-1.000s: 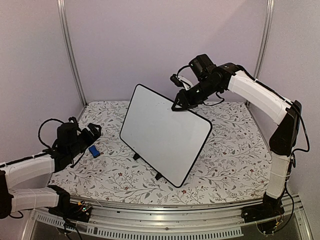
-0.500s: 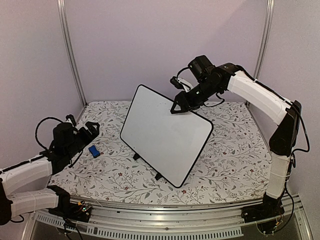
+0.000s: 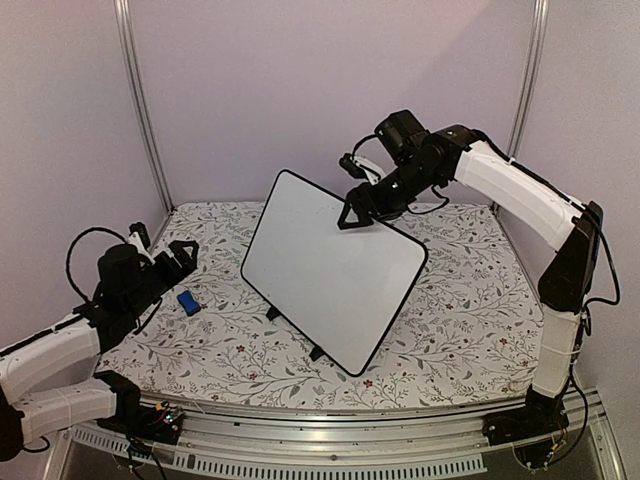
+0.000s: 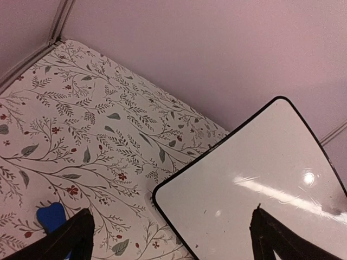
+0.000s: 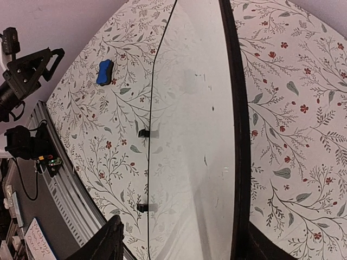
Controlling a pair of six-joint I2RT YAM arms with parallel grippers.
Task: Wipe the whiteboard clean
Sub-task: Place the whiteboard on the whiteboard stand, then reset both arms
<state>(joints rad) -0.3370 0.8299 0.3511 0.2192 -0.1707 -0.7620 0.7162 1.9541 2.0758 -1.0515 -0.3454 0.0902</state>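
The whiteboard (image 3: 330, 272) stands tilted on its small black feet mid-table, its face showing only faint specks. My right gripper (image 3: 352, 214) is open astride the board's top edge. In the right wrist view the right gripper (image 5: 184, 250) has the black rim of the whiteboard (image 5: 190, 135) close to one finger and the other finger well off the face. My left gripper (image 3: 176, 258) hovers open at the left, well above the table near the blue eraser block (image 3: 188, 302). In the left wrist view the left gripper (image 4: 171, 244) frames the whiteboard (image 4: 260, 179) corner, and the eraser (image 4: 51, 215) lies low at the left.
A floral cloth (image 3: 460, 300) covers the table, with plain walls behind and to both sides. A metal rail (image 3: 350, 440) runs along the near edge. The eraser (image 5: 104, 72) lies left of the board on the cloth.
My right jaws have spread apart, letting go of the board's top edge. The left arm has risen a little. The board stays standing.
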